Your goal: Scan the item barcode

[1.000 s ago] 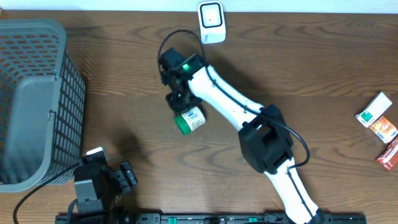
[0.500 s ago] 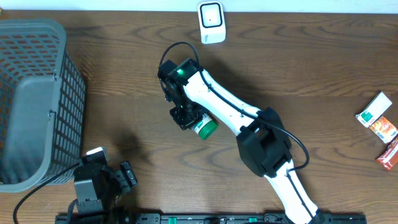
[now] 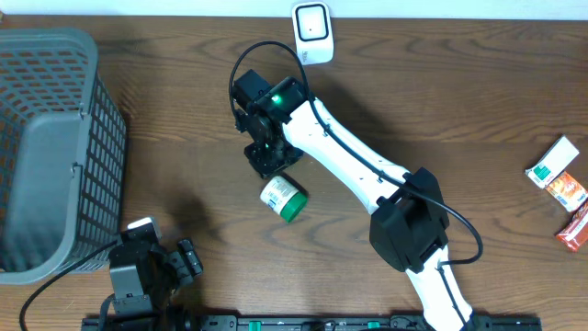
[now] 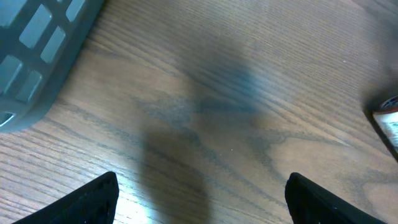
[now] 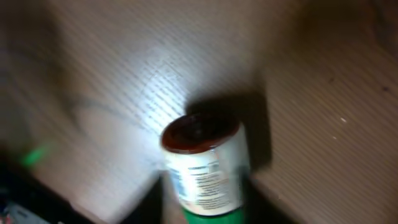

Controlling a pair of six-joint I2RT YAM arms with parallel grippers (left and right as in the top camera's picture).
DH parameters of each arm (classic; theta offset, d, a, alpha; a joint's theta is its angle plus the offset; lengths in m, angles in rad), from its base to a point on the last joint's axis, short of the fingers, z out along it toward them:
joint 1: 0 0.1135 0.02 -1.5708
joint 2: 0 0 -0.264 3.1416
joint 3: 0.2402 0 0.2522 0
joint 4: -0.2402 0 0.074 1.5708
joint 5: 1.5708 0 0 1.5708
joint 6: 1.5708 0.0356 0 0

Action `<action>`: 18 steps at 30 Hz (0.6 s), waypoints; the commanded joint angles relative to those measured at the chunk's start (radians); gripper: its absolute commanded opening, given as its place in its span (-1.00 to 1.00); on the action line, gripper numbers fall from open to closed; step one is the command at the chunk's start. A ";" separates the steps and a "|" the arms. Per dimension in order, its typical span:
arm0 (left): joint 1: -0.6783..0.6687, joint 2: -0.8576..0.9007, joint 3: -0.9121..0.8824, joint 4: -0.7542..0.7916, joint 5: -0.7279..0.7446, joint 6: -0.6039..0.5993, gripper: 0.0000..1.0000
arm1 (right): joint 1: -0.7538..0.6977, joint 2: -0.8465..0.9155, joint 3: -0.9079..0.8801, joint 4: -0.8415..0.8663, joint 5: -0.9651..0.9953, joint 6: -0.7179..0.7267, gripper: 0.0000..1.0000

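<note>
Overhead view: the bottle (image 3: 280,196) lies on its side on the table (image 3: 478,101), well short of the scanner (image 3: 312,22), on my side of it and a little toward the left arm.
Bottle lie: the green cap end points away from the scanner and the white label body is nearer to it. It looks free on the wood.
Right gripper (image 3: 268,160): it hangs between the scanner and the bottle, just beside the bottle and not clamped on it. Its dark fingers blur in both views, but they stand partly apart.
Left gripper (image 4: 200,202): its fingers are spread wide over bare wood and hold nothing. It sits far from the scanner, at my edge of the table.
Step in hand: as I judge it, taking the bottle up so its label can be shown to the scanner.
How I'd do it: I'd come down across the white body, not the cap, and close squarely so the round side cannot squirt out. Then I'd lift and carry it toward the scanner with the print turned to the scanner's face.
Barcode: print shows on the label in the right wrist view, but it is too blurred for me to pick out the code. I'd turn the bottle slowly in front of the scanner.
Watch for: the bottle can roll, so a one-sided touch would likely push it farther from the scanner.
</note>
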State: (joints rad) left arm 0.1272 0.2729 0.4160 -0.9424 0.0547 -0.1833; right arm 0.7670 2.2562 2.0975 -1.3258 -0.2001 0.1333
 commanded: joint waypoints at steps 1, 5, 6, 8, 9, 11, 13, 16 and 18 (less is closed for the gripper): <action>0.001 -0.002 0.006 -0.003 0.008 0.006 0.72 | -0.004 -0.045 0.016 0.002 -0.110 -0.008 0.99; 0.001 -0.002 0.006 -0.003 0.008 0.005 0.72 | -0.004 -0.056 0.016 0.006 -0.160 -0.010 0.99; 0.001 -0.002 0.006 -0.003 0.008 0.006 0.72 | -0.004 -0.057 0.016 0.012 -0.159 -0.034 0.99; 0.000 -0.002 0.006 -0.003 0.008 0.006 0.72 | -0.007 -0.059 0.017 0.026 -0.161 -0.044 0.99; 0.000 -0.002 0.006 -0.003 0.008 0.006 0.72 | -0.008 -0.064 0.020 0.031 -0.168 -0.040 0.99; 0.001 -0.002 0.006 -0.003 0.008 0.006 0.72 | -0.013 -0.077 0.029 0.044 -0.167 -0.027 0.98; 0.000 -0.002 0.006 -0.003 0.008 0.006 0.72 | -0.027 -0.107 0.034 0.059 -0.167 0.027 0.98; 0.001 -0.002 0.006 -0.003 0.008 0.006 0.72 | -0.062 -0.166 0.034 0.062 -0.159 0.139 0.98; 0.000 -0.002 0.006 -0.003 0.008 0.006 0.72 | -0.095 -0.206 0.034 0.051 -0.132 0.252 0.99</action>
State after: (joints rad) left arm 0.1272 0.2729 0.4160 -0.9424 0.0547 -0.1833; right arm 0.7216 2.1567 2.0991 -1.2671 -0.3473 0.2134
